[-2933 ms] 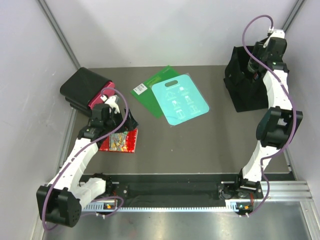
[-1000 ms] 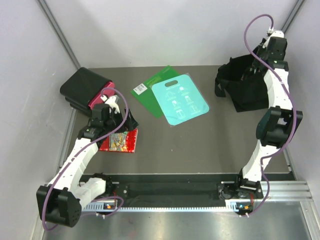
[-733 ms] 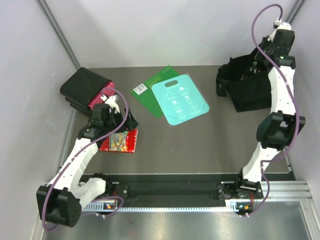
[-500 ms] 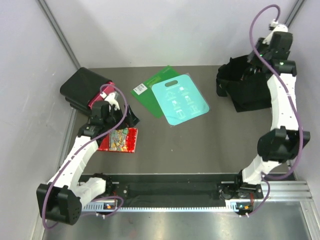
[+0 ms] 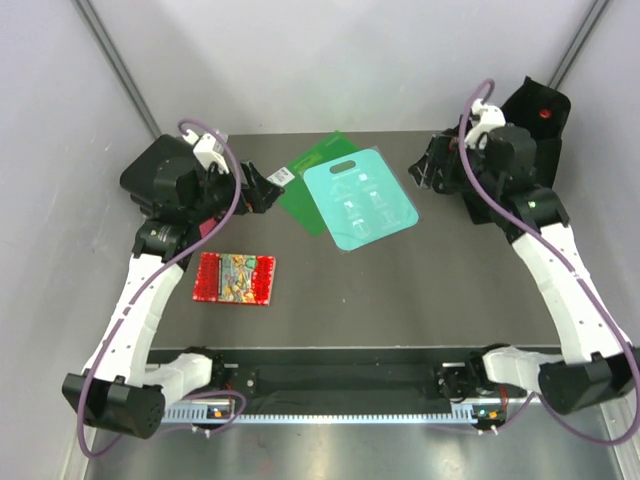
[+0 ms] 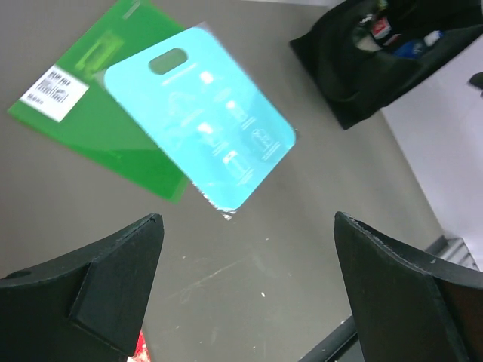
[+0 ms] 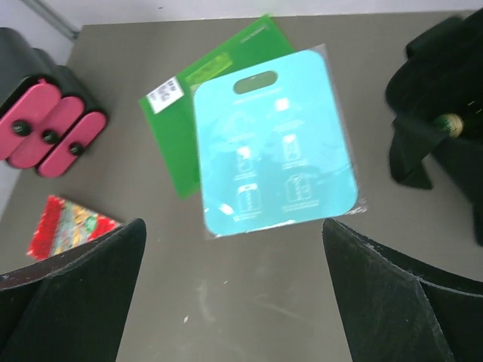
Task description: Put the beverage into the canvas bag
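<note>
The canvas bag [image 6: 355, 75] is a floppy black tote at the back right of the table; it also shows at the right edge of the right wrist view [image 7: 423, 90]. Inside it lies the beverage [image 7: 451, 124], a green bottle with a gold cap, partly hidden by fabric. My right gripper [image 7: 232, 223] [image 5: 425, 170] hangs open and empty above the table, left of the bag. My left gripper [image 6: 246, 219] is open too, raised near the back left [image 5: 262, 188], holding nothing. In the top view my right arm covers most of the bag.
A turquoise board [image 5: 360, 203] overlaps a green board [image 5: 300, 178] at the back middle. A red patterned packet [image 5: 235, 277] lies front left. A black hard case with pink parts [image 7: 53, 124] sits at the back left corner [image 5: 160, 175]. Walls stand close on three sides.
My right gripper opened, left the bag and swung left and up, with the bottle staying in the bag. My left gripper lifted off the red packet, moved back and opened wider.
</note>
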Robot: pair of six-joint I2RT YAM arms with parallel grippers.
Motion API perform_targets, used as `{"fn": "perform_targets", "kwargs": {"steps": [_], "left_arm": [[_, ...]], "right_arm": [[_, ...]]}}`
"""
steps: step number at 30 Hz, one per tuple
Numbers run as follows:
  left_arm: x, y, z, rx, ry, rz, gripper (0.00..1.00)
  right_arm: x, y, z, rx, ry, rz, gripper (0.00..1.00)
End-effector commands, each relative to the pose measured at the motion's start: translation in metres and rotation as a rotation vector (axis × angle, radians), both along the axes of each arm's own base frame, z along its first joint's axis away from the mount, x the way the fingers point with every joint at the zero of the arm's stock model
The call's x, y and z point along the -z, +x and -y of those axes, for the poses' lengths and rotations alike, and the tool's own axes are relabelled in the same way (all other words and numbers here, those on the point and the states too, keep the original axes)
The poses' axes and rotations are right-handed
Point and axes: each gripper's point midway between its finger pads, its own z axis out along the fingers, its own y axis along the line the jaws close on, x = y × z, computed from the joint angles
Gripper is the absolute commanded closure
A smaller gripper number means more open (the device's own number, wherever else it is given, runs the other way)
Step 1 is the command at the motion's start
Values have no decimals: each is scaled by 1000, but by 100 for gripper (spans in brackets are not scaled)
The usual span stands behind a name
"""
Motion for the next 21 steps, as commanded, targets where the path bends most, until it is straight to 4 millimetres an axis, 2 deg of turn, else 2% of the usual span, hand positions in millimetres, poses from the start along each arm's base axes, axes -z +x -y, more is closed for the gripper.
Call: {"fn": "perform_targets", "kwargs": {"steps": [1,2,3,4,5,6,7,9,10,14,21], "left_arm": [[-44,-18,12,96,-42,127,1],[-47,-20,13,107,-50,131,1],[-49,-23,14,117,-56,134,1],[-53,-27,15,126,-62,146,1],[-56,-31,17,141,-74,154,1],[-56,-33,18,147,-81,158,1],[-60,-39,18,156,-89,180,1],[-66,-44,18,154,-107,209,1],[-64,-49,16,150,-112,213,1],[-65,-57,11,130,-101,244,1],[-65,-67,3,96,-83,280,1]], "right_arm": [[-27,-28,-10,-42,137,66,0],[-28,-32,-7,-30,143,75,0],[-20,-35,-6,-16,156,60,0],[-32,-44,-4,-15,180,110,0],[-22,-47,-3,-11,184,100,0],[-22,-50,-2,1,209,109,0],[-32,-58,2,9,229,153,0],[-22,-63,2,5,228,149,0],[-23,-67,4,9,231,162,1],[-17,-71,7,18,233,147,0],[-32,-78,6,3,248,195,0]]}}
